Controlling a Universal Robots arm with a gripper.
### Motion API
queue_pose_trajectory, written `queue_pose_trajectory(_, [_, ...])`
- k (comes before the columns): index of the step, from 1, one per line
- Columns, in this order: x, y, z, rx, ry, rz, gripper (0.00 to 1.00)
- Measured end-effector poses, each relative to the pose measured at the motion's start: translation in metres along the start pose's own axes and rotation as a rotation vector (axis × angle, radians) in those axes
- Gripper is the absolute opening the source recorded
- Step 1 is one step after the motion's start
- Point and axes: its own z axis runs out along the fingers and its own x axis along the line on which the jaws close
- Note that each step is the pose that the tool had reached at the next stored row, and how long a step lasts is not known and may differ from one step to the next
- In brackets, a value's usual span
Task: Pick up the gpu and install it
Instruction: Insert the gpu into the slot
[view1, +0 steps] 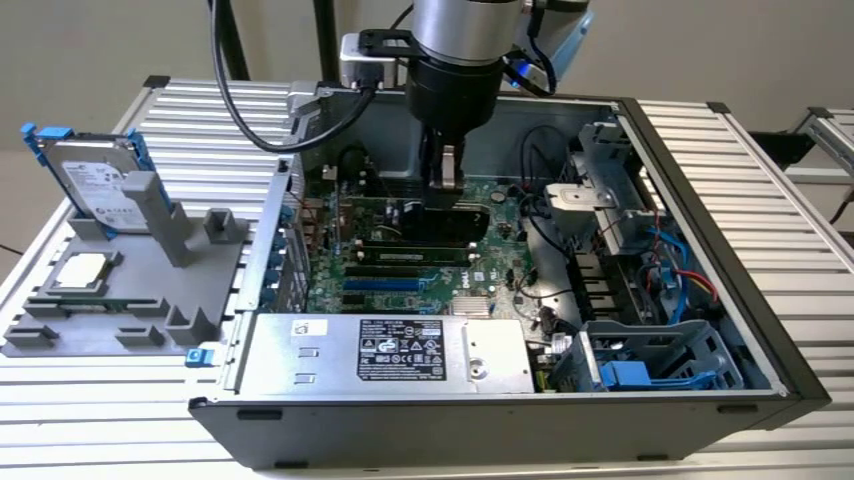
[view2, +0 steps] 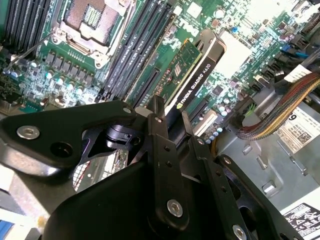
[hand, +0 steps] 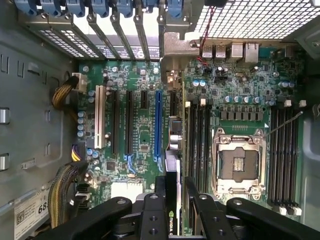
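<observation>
Black linkage plates of the gripper (view2: 169, 127) crowd the foreground in both wrist views, its jaws clenched on the gpu (view2: 192, 75), a thin card with a green board on one face and a black cooler on the other. Beneath it spreads the computer case (view1: 694, 130), a dark steel tower lying open on its side on the ribbed aluminium tabletop (view1: 747, 180). Inside the case, the green motherboard (hand: 145, 135) lies flat, and the card hangs edge-down just above it, among the long expansion slots (hand: 158, 125) and beside the memory slots (hand: 200, 140). Open room is tight: the case's rear wall with its blue slot clips stands close at one end, cable bundles at the other. Near the exterior view's bottom sits the silver power supply (view1: 387, 350). On the exterior view's left, a grey moulded holder (view1: 120, 300) carries an upright silver hard drive (view1: 94, 180) and a small square processor chip (view1: 83, 268).
</observation>
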Motion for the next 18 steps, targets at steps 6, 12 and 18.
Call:
queue_pose_trajectory(6, [0.0013,0.0023,0.0045,-0.0065,0.0001,0.006,0.0])
queue_pose_trajectory(12, [0.0043,0.0062,0.0086,-0.0061,-0.0004,0.011,0.0])
queue_pose_trajectory(18, [0.0062,0.0095,0.013,0.0027,0.0004,0.012,0.0])
